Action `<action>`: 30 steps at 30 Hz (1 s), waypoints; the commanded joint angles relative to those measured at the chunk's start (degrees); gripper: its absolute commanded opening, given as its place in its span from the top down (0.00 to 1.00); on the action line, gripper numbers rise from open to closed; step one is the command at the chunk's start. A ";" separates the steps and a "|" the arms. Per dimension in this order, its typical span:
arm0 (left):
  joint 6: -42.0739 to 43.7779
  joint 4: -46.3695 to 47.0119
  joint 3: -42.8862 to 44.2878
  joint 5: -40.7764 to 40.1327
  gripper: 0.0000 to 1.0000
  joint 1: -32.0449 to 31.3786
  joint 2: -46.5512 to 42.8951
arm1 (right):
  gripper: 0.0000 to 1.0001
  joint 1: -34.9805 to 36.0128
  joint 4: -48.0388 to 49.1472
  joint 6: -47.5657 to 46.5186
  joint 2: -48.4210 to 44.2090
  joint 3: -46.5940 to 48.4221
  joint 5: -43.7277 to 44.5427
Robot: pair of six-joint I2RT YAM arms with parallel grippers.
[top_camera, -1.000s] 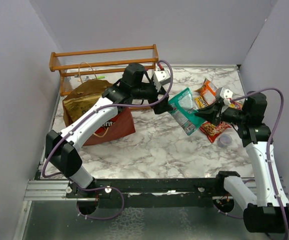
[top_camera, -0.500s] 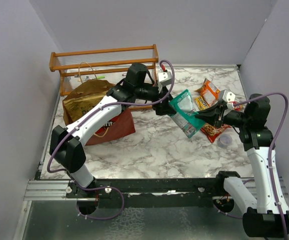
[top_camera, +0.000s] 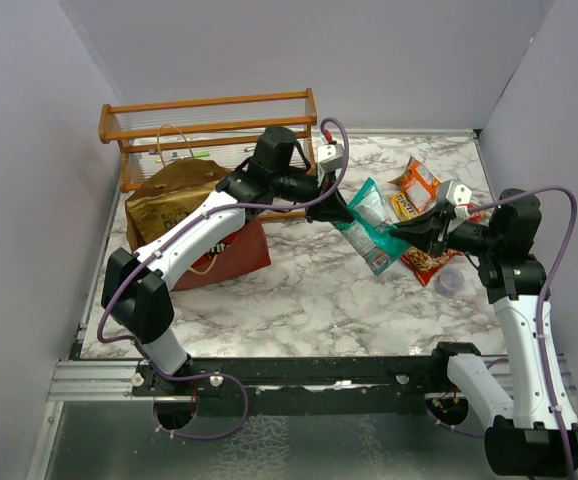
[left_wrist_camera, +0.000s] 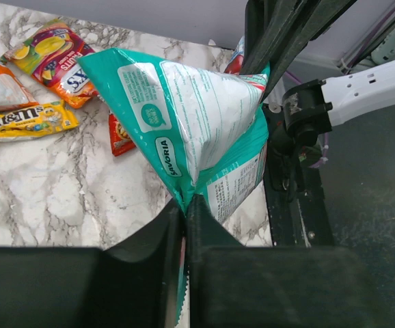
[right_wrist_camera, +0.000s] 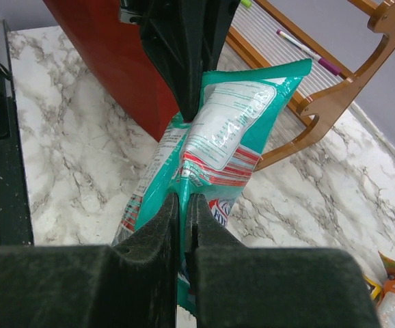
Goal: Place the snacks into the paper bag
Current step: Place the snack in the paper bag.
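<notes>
A teal snack packet [top_camera: 371, 226] hangs above the marble table between both arms. My left gripper [top_camera: 340, 211] is shut on its crimped left end, and my right gripper [top_camera: 407, 232] is shut on its right end. In the left wrist view the packet [left_wrist_camera: 191, 116] rises from the closed left gripper [left_wrist_camera: 185, 205]. In the right wrist view the packet [right_wrist_camera: 218, 137] runs from the right gripper [right_wrist_camera: 184, 199] up to the left fingers [right_wrist_camera: 184, 48]. The dark red paper bag [top_camera: 231, 252] lies at left with a tan chip bag [top_camera: 167, 198] sticking out of it.
More snacks lie at right: an orange packet [top_camera: 416, 182], a yellow M&M's packet [top_camera: 401, 205] and a red packet [top_camera: 431, 263]. A small purple cup [top_camera: 451, 281] sits beside them. A wooden slatted rack [top_camera: 209, 115] stands at the back left.
My left gripper moved right to the teal packet's end and shut on it. The right gripper has kept its grip and stayed almost in place.
</notes>
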 commanded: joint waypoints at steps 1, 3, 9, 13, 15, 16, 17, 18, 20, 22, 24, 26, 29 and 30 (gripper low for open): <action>0.04 1.77 -0.16 2.79 1.00 -0.24 -1.64 | 0.99 0.28 3.89 1.67 -0.82 -1.49 0.72; 1.38 1.08 -0.43 2.03 1.00 -0.25 -2.66 | 0.99 0.28 4.55 1.85 -0.71 -2.25 1.81; 7.35 -3.36 -0.92 -3.52 1.00 -0.25 -6.63 | 0.73 0.28 4.78 0.32 0.06 -3.84 3.99; 12.02 -6.34 -1.11 -7.90 1.00 -0.17 -10.12 | 0.54 0.28 4.20 -0.64 1.43 -4.37 4.64; 14.55 -7.92 -1.20 -10.30 1.00 -0.17 -11.80 | 0.43 0.24 4.16 -0.51 1.85 -4.53 4.72; 15.88 -8.75 -1.24 -11.47 1.00 -0.09 -12.61 | 0.33 0.28 4.31 -0.52 1.84 -4.72 4.78; 17.25 -9.44 -1.28 -12.54 1.00 -0.04 -13.45 | 0.27 0.28 4.39 -0.65 1.69 -4.90 4.92; 18.58 -10.20 -1.28 -14.00 1.00 0.00 -14.32 | 0.24 0.28 4.55 -0.62 1.43 -5.12 5.38; 21.04 -11.30 -1.33 -17.25 1.00 0.24 -15.98 | 0.22 0.28 4.92 -0.79 0.70 -5.66 6.33; 23.61 -12.60 -1.33 -20.88 1.00 0.68 -17.67 | 0.21 0.27 5.58 -0.71 -0.32 -6.34 7.31; 26.10 -13.97 -1.04 -24.15 1.00 1.15 -19.34 | 0.20 0.28 6.30 -0.06 -0.75 -6.87 8.10; 28.48 -15.53 -0.50 -26.98 1.00 1.81 -20.90 | 0.18 0.28 6.48 0.12 -0.68 -7.11 8.52; 31.53 -18.33 1.16 -30.91 1.00 3.10 -22.89 | 0.16 0.28 6.59 0.12 -0.04 -7.22 8.99; 32.35 -19.33 1.86 -32.00 1.00 3.66 -23.45 | 0.15 0.28 6.66 0.12 0.22 -7.32 9.22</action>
